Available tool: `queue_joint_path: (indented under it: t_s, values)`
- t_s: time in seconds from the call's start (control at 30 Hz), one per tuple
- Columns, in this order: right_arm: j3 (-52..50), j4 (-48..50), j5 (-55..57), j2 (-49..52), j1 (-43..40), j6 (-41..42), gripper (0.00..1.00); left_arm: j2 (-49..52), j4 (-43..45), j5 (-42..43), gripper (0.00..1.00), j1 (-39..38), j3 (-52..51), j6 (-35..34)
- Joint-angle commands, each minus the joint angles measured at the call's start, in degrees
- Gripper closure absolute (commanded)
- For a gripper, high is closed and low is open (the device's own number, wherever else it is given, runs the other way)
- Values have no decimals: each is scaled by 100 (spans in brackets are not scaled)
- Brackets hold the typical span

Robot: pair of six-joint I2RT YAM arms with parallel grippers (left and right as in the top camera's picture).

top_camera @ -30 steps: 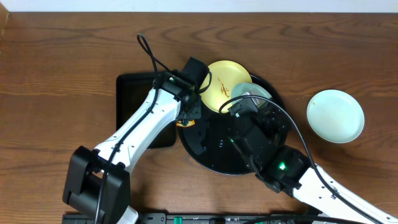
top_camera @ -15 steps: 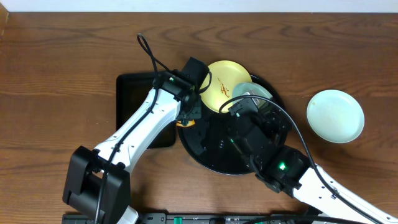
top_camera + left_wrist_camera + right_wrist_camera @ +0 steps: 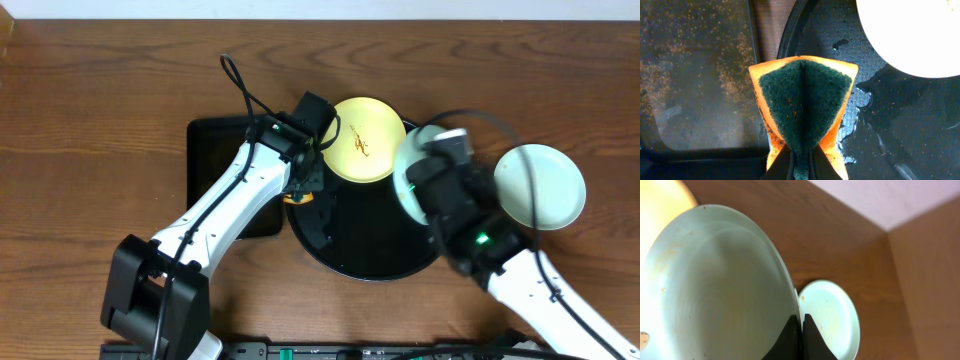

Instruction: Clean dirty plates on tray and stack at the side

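Right gripper is clamped on the rim of one mint plate, jaws pinched on the edge. In the overhead view this plate is over the right rim of the tray, between the yellow plate and the second mint plate. Cannot tell whether it touches the tray.

Left gripper grasps the sponge: orange, green scouring face, folded into a V. It is over the tray's left rim.

Counts:
- Plates: 3. One is yellow, at the back of the tray, overlapping its rim, with a thin brown smear at centre. Two are mint, one gripped and one flat on the wooden surface, right of the tray and apart from it.
- Trays: 2. One is round, black and glossy, with wet patches near the sponge. One is a small tray, rectangular and black, just left of the round one, speckled with crumbs.
- Sponges: 1.
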Motion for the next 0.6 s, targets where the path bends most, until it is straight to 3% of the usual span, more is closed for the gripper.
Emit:
queue_joint_path:
  t_s: [0.0, 0.33, 0.57]
  values:
    - [118, 11, -520, -81, -787, 669, 99, -101, -11, -28, 92, 13, 0, -11]
    - [118, 31, -1720, -48, -3908, 1521, 99, -101, -11, -28, 92, 13, 0, -9]
    - [116, 278, -2509, 278, -5278, 1663, 99, -98, -11, -28, 92, 13, 0, -9]
